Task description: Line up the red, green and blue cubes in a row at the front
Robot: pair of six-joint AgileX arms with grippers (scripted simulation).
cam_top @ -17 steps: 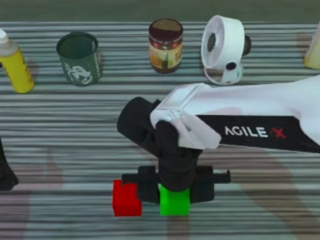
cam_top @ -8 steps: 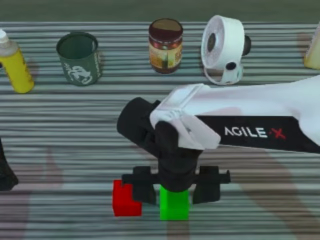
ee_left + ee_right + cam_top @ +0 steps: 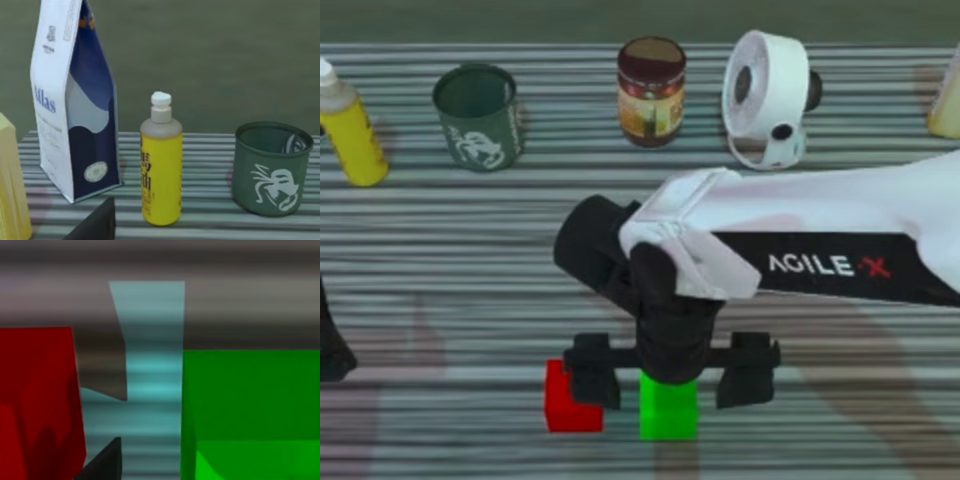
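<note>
The green cube (image 3: 668, 410) sits on the striped table near the front edge. The red cube (image 3: 570, 402) lies just to its left, with a small gap between them. My right gripper (image 3: 670, 388) hangs directly over the green cube, open, its fingers (image 3: 594, 384) spread wide to either side and touching neither cube. In the right wrist view the red cube (image 3: 37, 400) and the green cube (image 3: 250, 410) stand side by side, with one dark fingertip (image 3: 102, 462) between them. The blue cube is out of view. My left arm (image 3: 332, 345) is parked at the left edge.
Along the back stand a yellow bottle (image 3: 350, 125), a green mug (image 3: 477, 117), a brown jar (image 3: 651, 90) and a white fan (image 3: 767, 97). A pale object (image 3: 947, 95) shows at the far right edge. A blue and white bag (image 3: 75, 100) stands beside the bottle.
The right gripper's fingers have spread apart, letting go of the green cube, which stays in place beside the red one. The left arm has not moved.
</note>
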